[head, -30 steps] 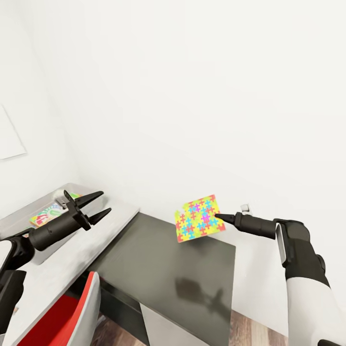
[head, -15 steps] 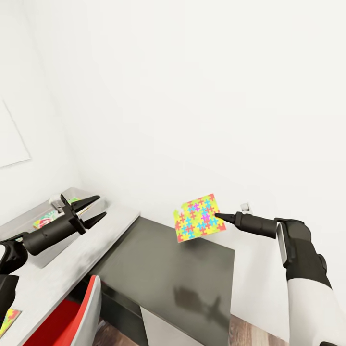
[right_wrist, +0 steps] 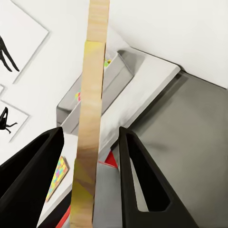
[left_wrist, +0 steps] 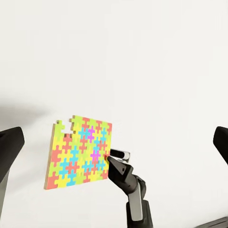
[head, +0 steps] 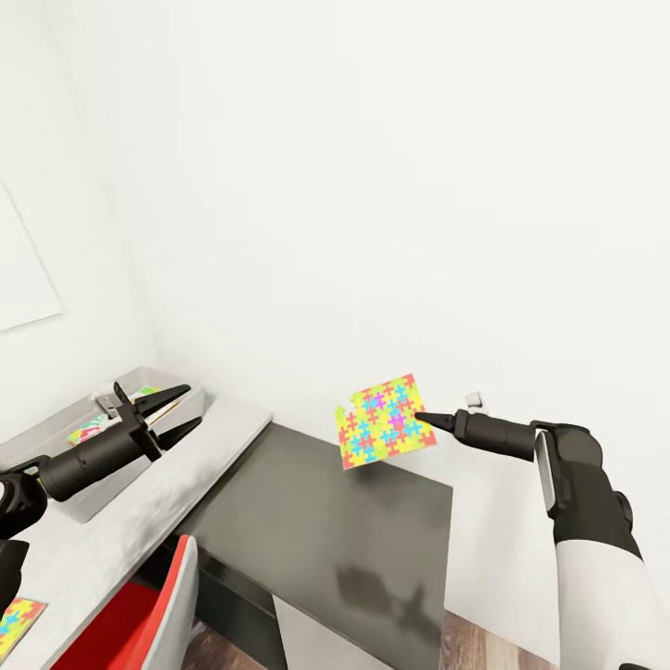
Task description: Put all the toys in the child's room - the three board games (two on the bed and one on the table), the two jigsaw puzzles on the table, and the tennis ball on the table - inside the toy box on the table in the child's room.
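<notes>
My right gripper is shut on a jigsaw puzzle, a multicoloured square held on edge above the table's dark lower section. The right wrist view shows that puzzle edge-on between the two black fingers. My left gripper stands open and holds nothing, next to the right end of the light-grey toy box. Colourful board games lie inside the box. A second jigsaw puzzle lies flat on the pale table top. The left wrist view looks across at the held puzzle.
A red chair stands tucked under the table at the front. White walls close in behind and to the left, with black silhouette pictures above the toy box. Wood floor shows at the lower right.
My left arm has drawn back to the left and slightly down, its gripper still open. The view has shifted a little, bringing the second puzzle into sight. The right arm holds steady.
</notes>
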Controlling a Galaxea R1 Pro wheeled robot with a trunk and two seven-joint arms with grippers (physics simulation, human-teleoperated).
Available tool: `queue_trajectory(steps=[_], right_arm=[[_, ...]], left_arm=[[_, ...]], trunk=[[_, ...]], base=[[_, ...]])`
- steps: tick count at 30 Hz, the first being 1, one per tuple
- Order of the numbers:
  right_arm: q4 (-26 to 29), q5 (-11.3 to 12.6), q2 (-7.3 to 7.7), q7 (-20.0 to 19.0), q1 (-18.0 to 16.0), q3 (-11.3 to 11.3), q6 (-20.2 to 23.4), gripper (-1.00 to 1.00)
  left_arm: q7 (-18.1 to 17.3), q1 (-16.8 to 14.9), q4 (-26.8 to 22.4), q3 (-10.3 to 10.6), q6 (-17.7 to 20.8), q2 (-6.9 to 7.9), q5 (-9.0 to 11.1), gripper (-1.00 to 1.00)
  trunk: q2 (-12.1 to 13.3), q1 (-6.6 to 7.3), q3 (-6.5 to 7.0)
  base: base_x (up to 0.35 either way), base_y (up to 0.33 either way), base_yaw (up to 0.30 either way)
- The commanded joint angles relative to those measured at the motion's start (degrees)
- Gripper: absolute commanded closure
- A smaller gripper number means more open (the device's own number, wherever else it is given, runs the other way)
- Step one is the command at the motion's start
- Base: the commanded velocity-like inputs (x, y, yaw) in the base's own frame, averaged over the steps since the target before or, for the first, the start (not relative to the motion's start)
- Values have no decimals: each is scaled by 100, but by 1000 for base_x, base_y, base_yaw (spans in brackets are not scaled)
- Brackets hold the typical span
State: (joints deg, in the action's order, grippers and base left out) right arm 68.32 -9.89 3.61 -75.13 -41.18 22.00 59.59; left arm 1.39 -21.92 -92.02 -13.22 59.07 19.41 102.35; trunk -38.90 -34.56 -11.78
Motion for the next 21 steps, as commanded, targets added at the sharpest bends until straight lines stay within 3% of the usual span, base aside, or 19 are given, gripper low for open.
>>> queue_trajectory(steps=[1, 21], right_arm=[[84, -62, -5, -54, -3, 12, 41, 100], [558, -53, -15, -59, 28, 22, 41, 100]], left_arm=[[16, -5, -1, -5, 24, 0, 13, -100], [19, 27, -1, -35, 19, 6, 9, -100]], trunk=[[34, 21, 9], [836, 460, 373]], base=[[0, 0, 0], [0, 0, 0]])
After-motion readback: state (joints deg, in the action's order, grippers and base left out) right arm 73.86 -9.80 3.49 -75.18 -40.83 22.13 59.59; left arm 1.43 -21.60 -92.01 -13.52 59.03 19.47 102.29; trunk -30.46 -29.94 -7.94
